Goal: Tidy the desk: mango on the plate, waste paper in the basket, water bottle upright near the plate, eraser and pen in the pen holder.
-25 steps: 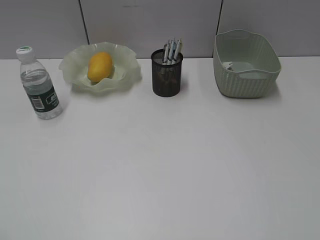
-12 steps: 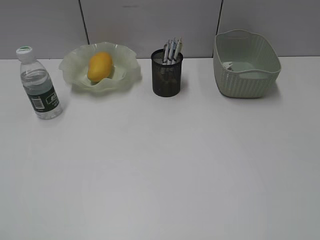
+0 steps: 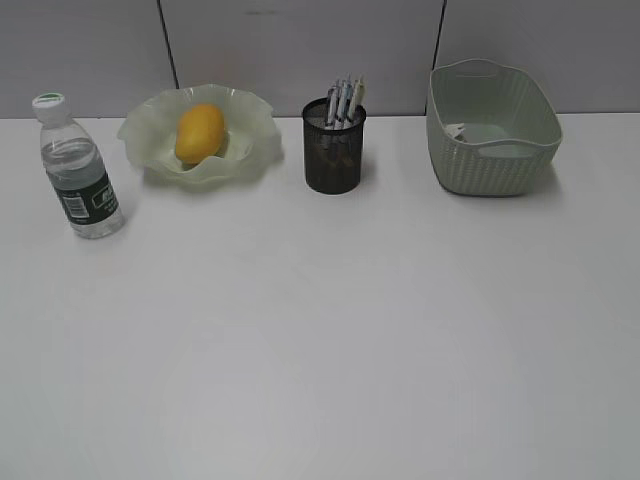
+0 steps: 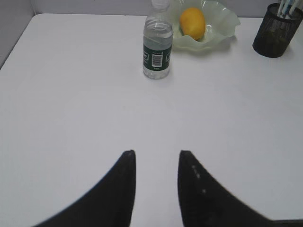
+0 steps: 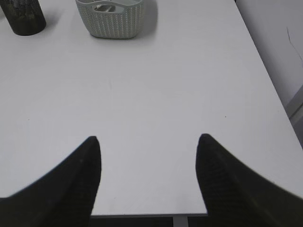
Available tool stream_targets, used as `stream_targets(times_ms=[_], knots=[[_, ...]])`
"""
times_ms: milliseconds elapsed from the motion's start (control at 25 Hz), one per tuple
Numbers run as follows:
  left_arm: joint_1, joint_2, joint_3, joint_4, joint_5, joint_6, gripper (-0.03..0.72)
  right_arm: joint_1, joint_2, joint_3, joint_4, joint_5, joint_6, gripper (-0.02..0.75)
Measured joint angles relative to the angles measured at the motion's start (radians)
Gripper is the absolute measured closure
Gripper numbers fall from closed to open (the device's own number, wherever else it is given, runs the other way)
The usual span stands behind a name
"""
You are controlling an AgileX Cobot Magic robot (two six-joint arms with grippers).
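Observation:
The mango [image 3: 199, 132] lies in the ruffled green plate [image 3: 255, 143] at the back left. Left of the plate the water bottle [image 3: 78, 170] stands upright. The black mesh pen holder [image 3: 334, 148] holds pens [image 3: 345, 99]; the eraser is not visible. The basket [image 3: 490, 128] stands at the back right with a bit of waste paper [image 3: 458, 131] inside. My left gripper [image 4: 156, 153] hangs open and empty over the near desk, well short of the bottle [image 4: 157, 43]. My right gripper [image 5: 147, 138] is open wide and empty near the desk's front edge, far from the basket [image 5: 111, 17].
The white desk [image 3: 320, 330] stretches broad between the row of objects and the front. Its right edge [image 5: 265, 71] and front edge show in the right wrist view. A grey panelled wall [image 3: 300, 50] runs behind the objects.

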Motion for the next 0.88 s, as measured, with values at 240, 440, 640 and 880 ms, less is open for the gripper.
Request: stream_targets(times_ms=[240, 440, 640, 880], knots=[[0.000, 0.000, 0.000, 0.000, 0.000, 0.000, 0.449, 0.000, 0.000, 0.000, 0.000, 0.000, 0.000, 0.236], [0.000, 0.000, 0.000, 0.000, 0.000, 0.000, 0.449, 0.000, 0.000, 0.000, 0.000, 0.000, 0.000, 0.236], [0.000, 0.000, 0.000, 0.000, 0.000, 0.000, 0.449, 0.000, 0.000, 0.000, 0.000, 0.000, 0.000, 0.236], [0.000, 0.000, 0.000, 0.000, 0.000, 0.000, 0.449, 0.000, 0.000, 0.000, 0.000, 0.000, 0.000, 0.236]])
